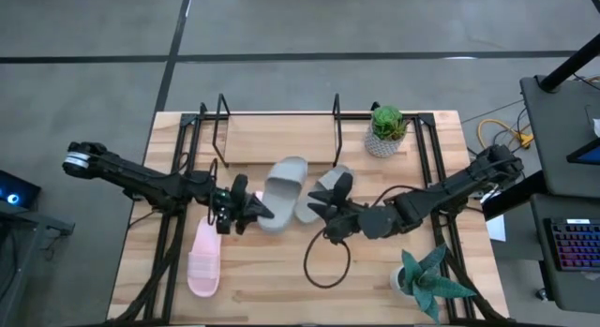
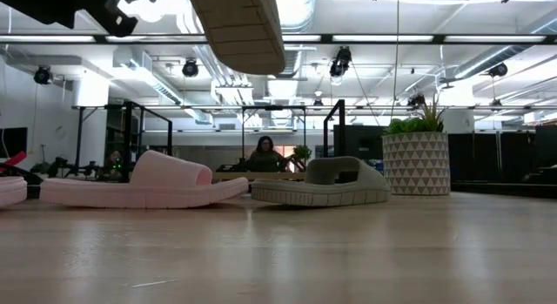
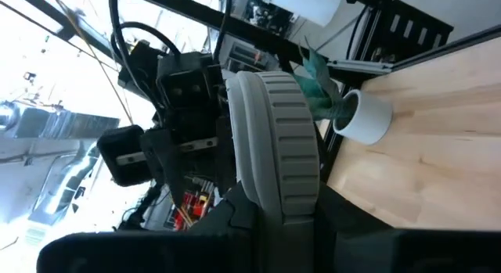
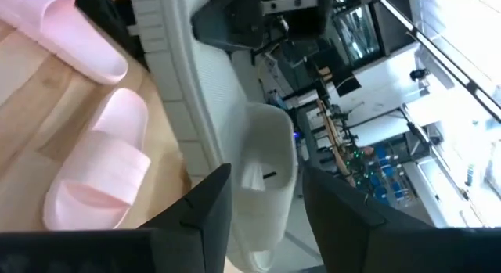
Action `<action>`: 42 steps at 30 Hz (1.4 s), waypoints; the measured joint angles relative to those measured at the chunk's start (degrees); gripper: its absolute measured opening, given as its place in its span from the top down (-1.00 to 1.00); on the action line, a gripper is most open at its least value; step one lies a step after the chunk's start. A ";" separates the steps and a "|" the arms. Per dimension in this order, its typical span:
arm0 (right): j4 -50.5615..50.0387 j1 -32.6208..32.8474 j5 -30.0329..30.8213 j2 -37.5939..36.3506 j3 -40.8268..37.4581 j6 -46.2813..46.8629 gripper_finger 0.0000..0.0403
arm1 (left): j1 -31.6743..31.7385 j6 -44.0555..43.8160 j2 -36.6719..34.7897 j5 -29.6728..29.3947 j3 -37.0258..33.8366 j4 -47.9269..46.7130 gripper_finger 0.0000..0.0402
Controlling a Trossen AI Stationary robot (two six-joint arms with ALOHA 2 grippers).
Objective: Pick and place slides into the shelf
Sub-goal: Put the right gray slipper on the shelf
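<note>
- High view: your left pincer (image 1: pixel 246 211) was clenched on the heel edge of a grey foam slide sandal (image 1: pixel 282 192), held in front of the black wire shelf (image 1: pixel 281 130); your right pincer (image 1: pixel 323 213) sat beside a second grey slide (image 1: pixel 326 188), and I cannot tell whether it was clenched or released.
- Low view: the held slide hung above the worktop (image 2: pixel 348 252); a pale pink slide (image 2: pixel 144 184) lay flat.
- Left wrist view: its ribbed sole looked light, soft and bendy, so you should grip the thick rim.
</note>
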 joint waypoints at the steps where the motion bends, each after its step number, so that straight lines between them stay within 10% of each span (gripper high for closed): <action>1: -0.26 -0.09 0.02 -0.34 -0.42 0.41 0.25 | -0.02 0.00 0.00 0.06 0.00 -0.06 0.84; 16: 5.17 -3.76 -5.69 -6.91 -11.58 3.74 0.20 | -0.37 -0.10 -4.58 10.53 0.02 1.94 0.84; 42: 7.16 -10.91 -14.34 -6.31 -11.41 2.41 0.20 | -0.31 -1.46 2.90 12.39 0.82 12.40 0.84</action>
